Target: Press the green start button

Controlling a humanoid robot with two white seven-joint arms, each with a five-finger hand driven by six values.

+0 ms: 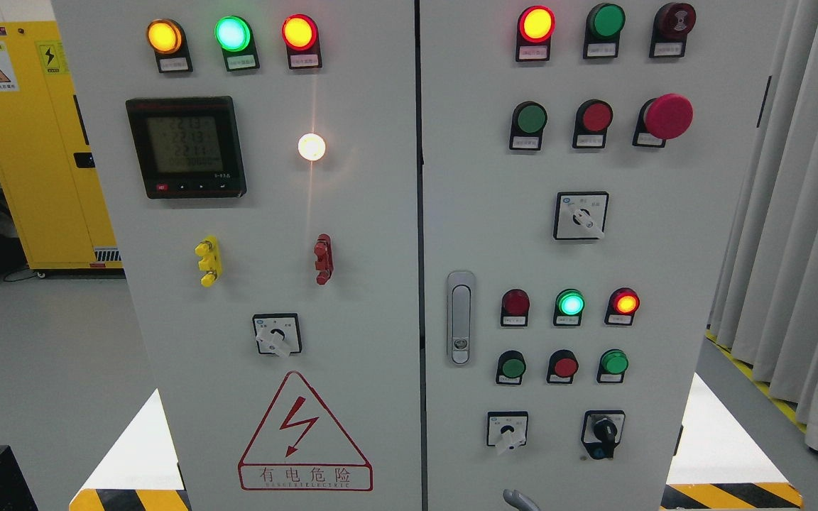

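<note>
A grey control cabinet (pixel 380 284) fills the head view. On its right door, one green push button (pixel 530 119) sits in the upper row beside a red button (pixel 596 116) and a red mushroom stop (pixel 667 116). Two more green buttons (pixel 513 367) (pixel 614 362) flank a red one (pixel 564 367) in the lower row. A small grey curved tip (pixel 519 500), likely a finger of my right hand, pokes up at the bottom edge, well below the lower buttons. Nothing touches any button. The left hand does not show.
Lit lamps run along the top of both doors, with a lit green lamp (pixel 570 304) above the lower buttons. Rotary switches (pixel 579 216) (pixel 603 433), a door latch (pixel 459 317) and a meter (pixel 186 147) are also on the panel. A yellow cabinet (pixel 33 142) stands left, curtains (pixel 799 213) right.
</note>
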